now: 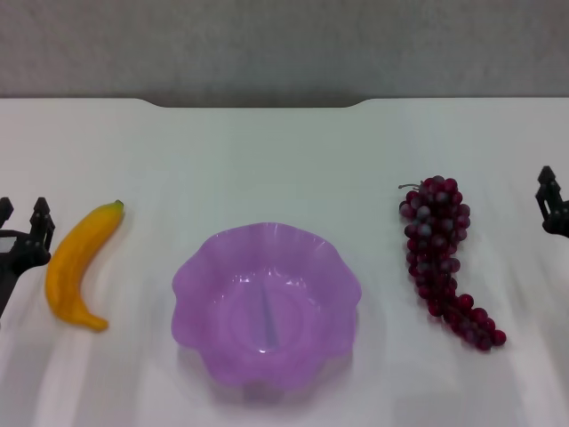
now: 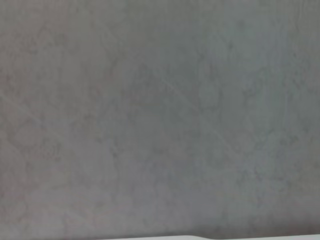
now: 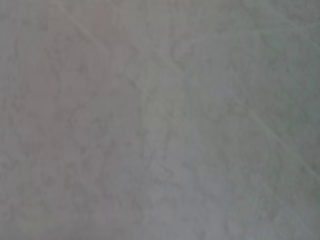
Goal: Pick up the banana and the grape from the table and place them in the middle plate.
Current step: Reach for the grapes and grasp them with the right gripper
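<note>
The orange-yellow banana (image 1: 78,267) lies on the white table (image 1: 267,160) at the left, its dark tip pointing away. The translucent purple scalloped plate (image 1: 191,285) stands empty in the middle. The dark red-purple grape bunch (image 1: 440,253) lies at the right, stem end farthest from me. My left gripper (image 1: 22,218) is at the left edge just beside the banana, open and empty. My right gripper (image 1: 551,203) shows only partly at the right edge, apart from the grape. Both wrist views show none of these things.
The table's far edge has a notch (image 1: 258,104) against a grey wall (image 1: 284,44). The left wrist view shows that grey wall (image 2: 160,110) and a thin strip of table edge; the right wrist view shows only a grey surface (image 3: 160,120).
</note>
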